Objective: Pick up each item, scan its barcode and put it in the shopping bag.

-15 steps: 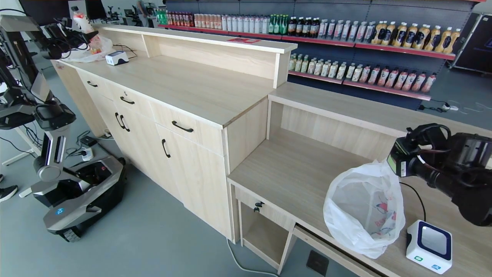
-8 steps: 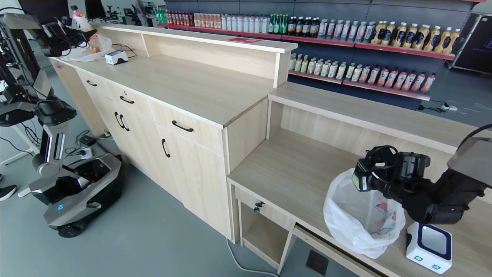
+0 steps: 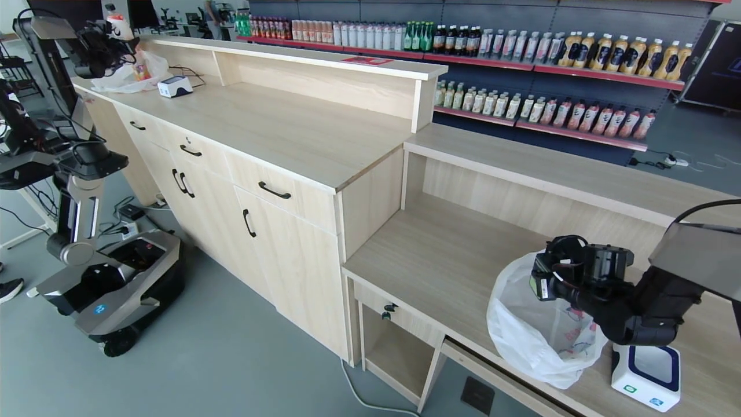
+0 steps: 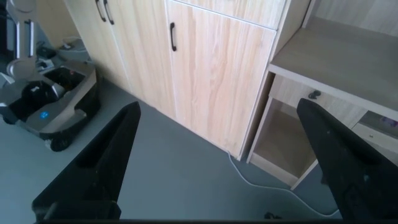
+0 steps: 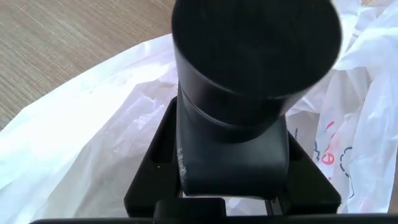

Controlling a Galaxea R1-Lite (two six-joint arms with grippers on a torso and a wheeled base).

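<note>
No word or number can be read anywhere. The white plastic shopping bag (image 3: pixel 538 341) at the lower right of the head view carries red and blue print, too crumpled to make out. The white box-shaped barcode scanner (image 3: pixel 645 373) just beside it has two small marks, green and blue, on its front face. Labels on the shelved drink bottles (image 3: pixel 521 49) along the top, and a flat red sign (image 3: pixel 366 60) on the raised ledge of the pale wooden counter (image 3: pixel 278 127), are too small to read.

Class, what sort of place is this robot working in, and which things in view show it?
Most likely a shop checkout, perhaps a mock one: shelves of bottled drinks behind a wooden counter, with a barcode scanner beside an open shopping bag on it.
</note>
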